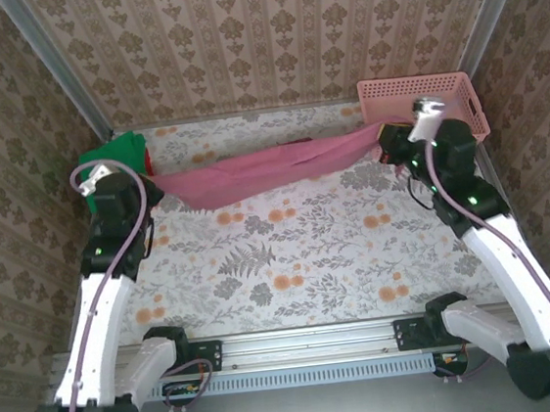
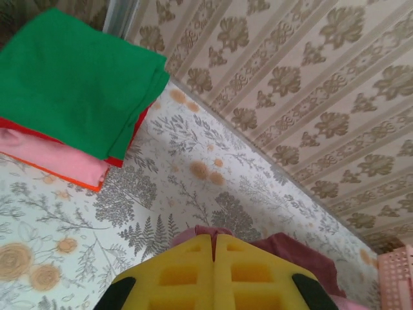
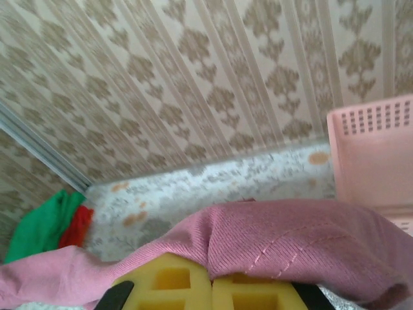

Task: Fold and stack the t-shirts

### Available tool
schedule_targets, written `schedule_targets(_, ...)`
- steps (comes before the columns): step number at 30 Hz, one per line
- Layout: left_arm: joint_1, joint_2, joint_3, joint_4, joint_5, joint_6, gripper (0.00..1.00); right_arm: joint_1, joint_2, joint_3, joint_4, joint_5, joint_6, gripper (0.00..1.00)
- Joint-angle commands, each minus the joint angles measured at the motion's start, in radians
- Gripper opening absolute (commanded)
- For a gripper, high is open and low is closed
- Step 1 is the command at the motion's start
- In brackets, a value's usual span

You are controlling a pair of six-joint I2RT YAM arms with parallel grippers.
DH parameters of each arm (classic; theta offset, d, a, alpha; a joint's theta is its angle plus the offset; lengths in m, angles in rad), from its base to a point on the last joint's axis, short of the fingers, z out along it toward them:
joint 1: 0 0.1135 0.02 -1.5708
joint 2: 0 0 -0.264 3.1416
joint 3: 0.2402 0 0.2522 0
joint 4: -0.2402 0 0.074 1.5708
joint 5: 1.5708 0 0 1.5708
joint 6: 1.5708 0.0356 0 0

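A dusty-pink t-shirt (image 1: pixel 271 167) hangs stretched as a long band across the back of the table between both arms. My left gripper (image 2: pixel 213 240) is shut on its left end, where a fold of maroon cloth (image 2: pixel 284 248) pokes out past the yellow fingers. My right gripper (image 3: pixel 211 276) is shut on the right end, and the pink cloth (image 3: pixel 284 242) drapes over its yellow pads. A stack of folded t-shirts sits in the back left corner: green (image 2: pixel 77 77) on top, red (image 2: pixel 126 145) under it, then a pale pink one (image 2: pixel 58 161). From above the stack (image 1: pixel 117 152) shows behind the left arm.
A pink plastic lattice basket (image 1: pixel 430 91) stands at the back right corner, close behind the right gripper; its wall (image 3: pixel 374 155) shows in the right wrist view. Patterned walls enclose the table on three sides. The floral tabletop (image 1: pixel 290 254) lies open in front of the shirt.
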Motion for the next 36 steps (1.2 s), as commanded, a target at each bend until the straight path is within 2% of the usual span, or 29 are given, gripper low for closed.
schedule_targets(1, 0.004, -0.112, -0.009, -0.131, -0.023, 0.041, 0.00, 0.001, -0.153, -0.037, -0.072, 0.024, -0.015, 0.00)
schedule_targets(4, 0.003, -0.171, -0.014, -0.161, -0.002, 0.037, 0.00, 0.000, -0.223, -0.029, -0.162, 0.052, -0.041, 0.00)
schedule_targets(7, 0.002, -0.151, -0.004, -0.135, 0.021, 0.042, 0.00, 0.000, -0.198, -0.031, -0.173, 0.066, -0.056, 0.00)
schedule_targets(13, 0.003, 0.041, 0.016, -0.011, 0.043, 0.070, 0.00, -0.003, 0.012, -0.026, -0.092, 0.058, -0.045, 0.00)
schedule_targets(17, 0.015, 0.229, 0.084, 0.094, 0.037, 0.103, 0.00, -0.016, 0.252, 0.071, -0.021, 0.055, -0.088, 0.00)
schedule_targets(19, 0.031, 0.332, 0.155, 0.140, 0.038, 0.118, 0.00, -0.027, 0.392, 0.158, 0.038, 0.033, -0.095, 0.00)
schedule_targets(22, 0.074, 0.500, 0.329, 0.182, 0.070, 0.134, 0.00, -0.033, 0.625, 0.379, 0.077, -0.027, -0.103, 0.00)
schedule_targets(27, 0.117, 0.740, 0.771, 0.110, 0.130, 0.192, 0.00, -0.033, 0.884, 0.830, 0.017, -0.107, -0.102, 0.00)
schedule_targets(30, 0.123, 0.803, 1.013, 0.044, 0.149, 0.237, 0.00, -0.034, 0.940, 1.038, -0.019, -0.137, -0.094, 0.00)
schedule_targets(32, 0.122, 0.812, 1.141, -0.004, 0.161, 0.267, 0.00, -0.036, 0.935, 1.105, -0.031, -0.141, -0.093, 0.00)
schedule_targets(34, 0.121, 0.792, 1.203, -0.023, 0.161, 0.287, 0.00, -0.040, 0.907, 1.121, -0.044, -0.136, -0.096, 0.00)
schedule_targets(36, 0.118, 0.740, 1.186, -0.009, 0.152, 0.304, 0.00, -0.047, 0.855, 1.065, -0.049, -0.130, -0.101, 0.00)
